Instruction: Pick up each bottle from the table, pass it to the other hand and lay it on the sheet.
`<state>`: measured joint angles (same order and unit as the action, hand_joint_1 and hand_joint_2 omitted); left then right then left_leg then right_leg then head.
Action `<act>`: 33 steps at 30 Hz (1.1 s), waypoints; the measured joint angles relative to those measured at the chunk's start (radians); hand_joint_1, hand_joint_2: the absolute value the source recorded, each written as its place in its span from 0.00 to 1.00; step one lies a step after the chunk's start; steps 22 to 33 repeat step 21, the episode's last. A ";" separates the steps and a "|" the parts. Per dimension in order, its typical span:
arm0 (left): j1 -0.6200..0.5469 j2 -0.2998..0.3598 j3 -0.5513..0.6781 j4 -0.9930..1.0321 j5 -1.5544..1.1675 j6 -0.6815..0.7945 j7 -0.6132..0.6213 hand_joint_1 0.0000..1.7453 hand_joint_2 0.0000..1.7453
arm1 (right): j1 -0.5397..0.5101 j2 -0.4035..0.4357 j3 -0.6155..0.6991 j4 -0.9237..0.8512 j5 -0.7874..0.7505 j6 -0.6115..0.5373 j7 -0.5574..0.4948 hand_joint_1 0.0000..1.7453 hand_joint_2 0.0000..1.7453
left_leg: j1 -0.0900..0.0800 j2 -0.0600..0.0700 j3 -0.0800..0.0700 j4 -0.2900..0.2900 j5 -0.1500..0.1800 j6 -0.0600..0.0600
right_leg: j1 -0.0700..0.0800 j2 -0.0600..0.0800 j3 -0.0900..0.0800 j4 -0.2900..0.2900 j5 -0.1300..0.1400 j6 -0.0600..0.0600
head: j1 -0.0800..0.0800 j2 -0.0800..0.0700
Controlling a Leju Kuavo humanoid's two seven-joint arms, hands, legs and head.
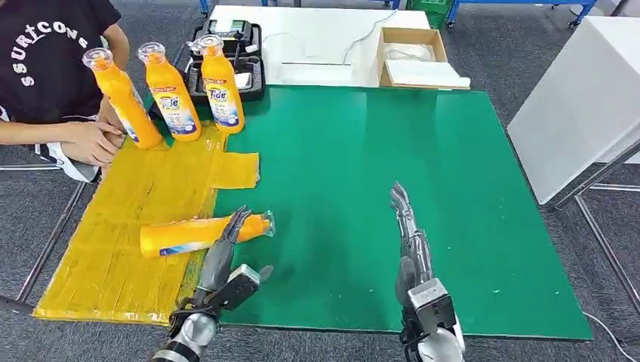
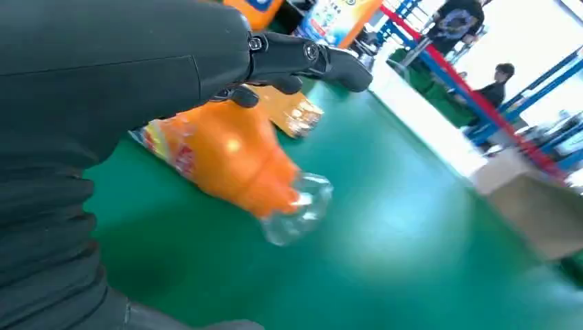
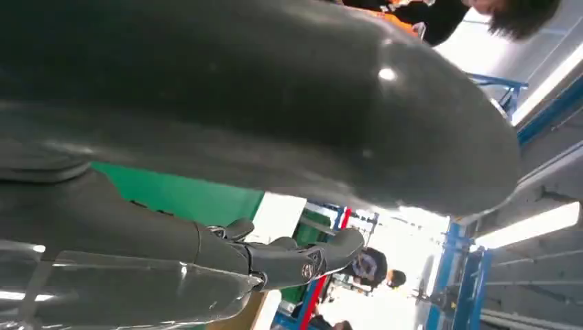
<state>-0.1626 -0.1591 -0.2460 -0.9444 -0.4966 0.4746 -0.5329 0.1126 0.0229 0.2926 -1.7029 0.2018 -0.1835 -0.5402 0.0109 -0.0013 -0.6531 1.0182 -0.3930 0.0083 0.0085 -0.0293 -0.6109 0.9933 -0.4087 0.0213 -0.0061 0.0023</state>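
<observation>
— Nearest the lens?
— Left hand (image 1: pixel 226 260), at the near desk edge, fingers stretched flat over the lying bottle (image 1: pixel 202 234), thumb stuck out to the side; touching or just above it, hard to tell which, nothing gripped. Right hand (image 1: pixel 411 241) alongside, fingers straight and together, hovering over bare green desk (image 1: pixel 362 166), holding nothing.
— And that bottle?
— On its side, body on the yellow sheet (image 1: pixel 128 226), clear cap poking past the sheet's edge onto the green.
— Anything crowding the far end?
— Three upright bottles (image 1: pixel 173 92) in a row at the sheet's far edge, the leftmost tilted. A person's hand (image 1: pixel 90 141) resting on the sheet's far left corner, just beside that tilted one.
— Beyond those?
— A black device (image 1: pixel 230 56) directly behind the bottles, an open cardboard box (image 1: pixel 415 56) on a white table, well apart from both hands.
</observation>
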 measured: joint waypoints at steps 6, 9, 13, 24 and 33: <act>0.105 -0.001 -0.001 -0.213 0.291 -0.099 -0.023 0.00 1.00 | 0.032 0.000 -0.014 -0.026 0.005 -0.031 -0.005 0.00 0.00 | 0.000 0.000 -0.002 0.000 -0.001 0.000 | 0.000 0.000 -0.002 0.000 -0.001 -0.001 | 0.000 0.000; 0.132 0.008 0.004 -0.291 0.329 -0.123 -0.016 0.00 1.00 | 0.041 0.000 -0.018 -0.036 0.006 -0.037 -0.005 0.00 0.00 | 0.000 0.000 -0.002 0.000 -0.001 0.000 | 0.000 0.000 -0.002 0.000 -0.001 -0.001 | 0.000 0.000; 0.182 0.032 0.023 -0.404 0.512 -0.273 0.025 0.00 1.00 | 0.059 0.000 -0.024 -0.048 0.006 -0.063 -0.005 0.00 0.00 | 0.000 0.001 -0.002 0.000 -0.001 0.000 | 0.000 0.000 -0.002 0.000 -0.001 -0.001 | 0.000 0.000; 0.240 0.084 0.077 -0.609 0.565 -0.344 0.064 0.00 1.00 | 0.095 0.006 -0.043 -0.071 0.007 -0.097 -0.013 0.00 0.00 | 0.000 0.001 -0.002 0.000 -0.001 0.000 | 0.000 0.000 -0.003 0.000 -0.001 -0.001 | 0.000 0.000; 0.240 0.084 0.077 -0.609 0.565 -0.344 0.064 0.00 1.00 | 0.095 0.006 -0.043 -0.071 0.007 -0.097 -0.013 0.00 0.00 | 0.000 0.001 -0.002 0.000 -0.001 0.000 | 0.000 0.000 -0.003 0.000 -0.001 -0.001 | 0.000 0.000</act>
